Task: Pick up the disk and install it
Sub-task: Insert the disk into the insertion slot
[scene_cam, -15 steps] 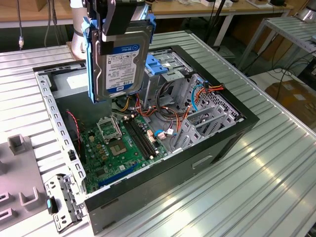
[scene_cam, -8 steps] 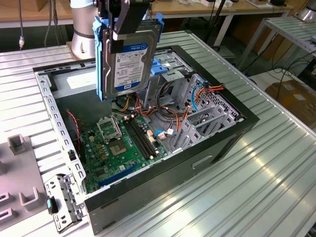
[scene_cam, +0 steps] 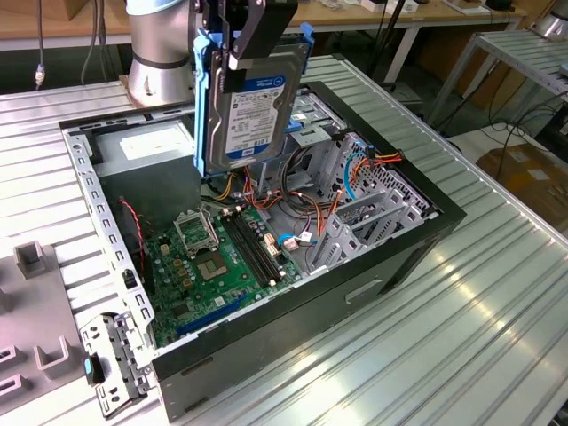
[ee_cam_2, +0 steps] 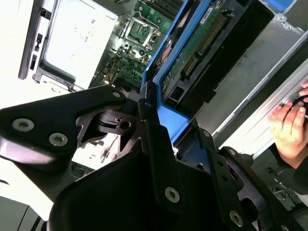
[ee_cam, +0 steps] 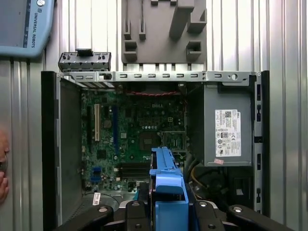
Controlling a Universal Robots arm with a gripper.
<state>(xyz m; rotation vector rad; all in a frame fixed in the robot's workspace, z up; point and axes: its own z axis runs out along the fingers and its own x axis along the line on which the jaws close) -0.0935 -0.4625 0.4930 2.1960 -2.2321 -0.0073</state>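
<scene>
Exterior view: disk [scene_cam: 253,111] held upright over the open computer case [scene_cam: 390,266] on the tabletop [scene_cam: 497,346].
Jaws of the gripper [scene_cam: 240,44] are closed on the disk's upper end, at its blue carrier; the label faces outward, and the disk hangs above the motherboard [scene_cam: 217,266], clear of it.
</scene>
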